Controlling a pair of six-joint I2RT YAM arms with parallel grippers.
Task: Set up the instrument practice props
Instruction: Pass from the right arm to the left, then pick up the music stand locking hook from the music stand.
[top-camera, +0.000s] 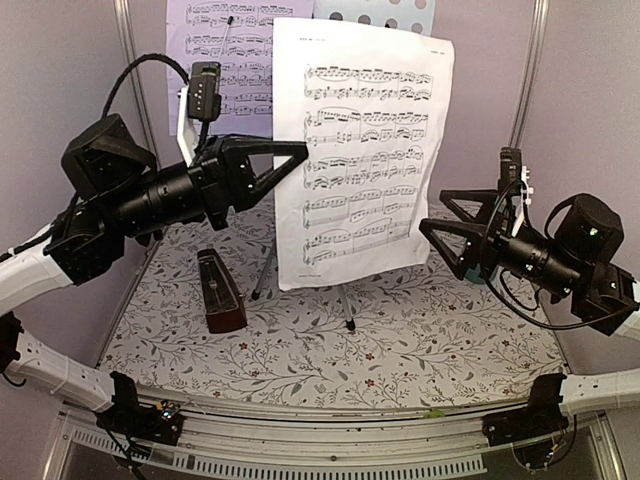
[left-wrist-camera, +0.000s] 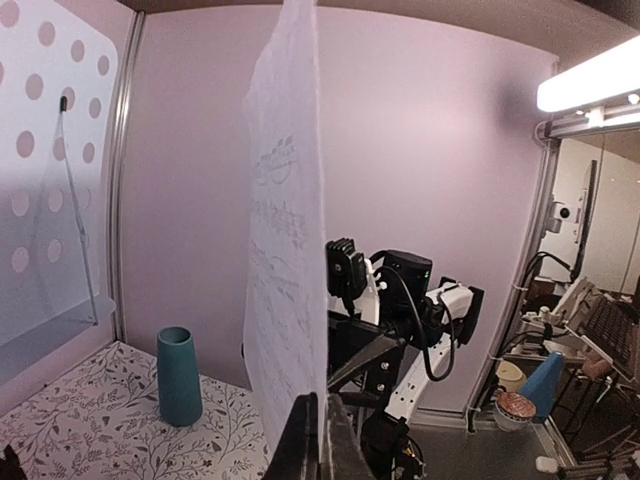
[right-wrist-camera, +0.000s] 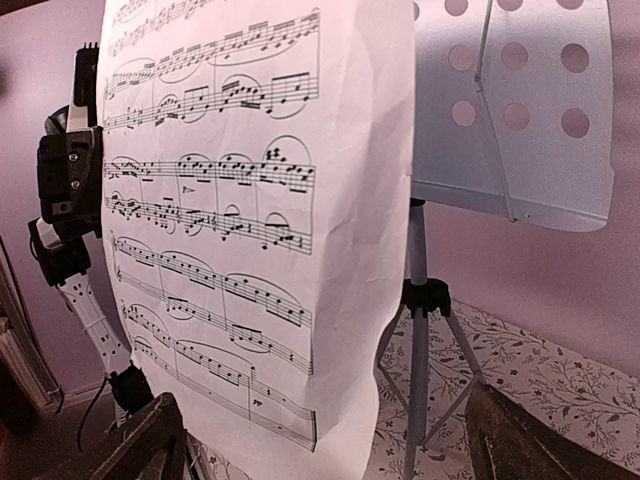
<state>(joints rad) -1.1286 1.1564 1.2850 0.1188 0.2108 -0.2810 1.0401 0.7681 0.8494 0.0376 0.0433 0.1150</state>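
My left gripper (top-camera: 300, 153) is shut on the left edge of a white sheet-music page (top-camera: 360, 150) and holds it upright in the air in front of the stand. In the left wrist view the page (left-wrist-camera: 285, 230) is edge-on between the closed jaws (left-wrist-camera: 322, 425). The pale-blue perforated music stand (top-camera: 385, 12) stands behind it on silver tripod legs (top-camera: 345, 300), with a lilac page (top-camera: 220, 60) resting on it. The dark red-brown metronome (top-camera: 221, 294) stands on the table at the left. My right gripper (top-camera: 433, 212) is open and empty beside the page's lower right edge (right-wrist-camera: 250, 200).
A teal cup (left-wrist-camera: 178, 375) stands on the floral tablecloth (top-camera: 330, 350) near the right wall; in the top view it is mostly hidden behind my right gripper. Lilac walls close in the back and sides. The stand's tray (right-wrist-camera: 520, 110) and tripod (right-wrist-camera: 418, 330) are just behind the page.
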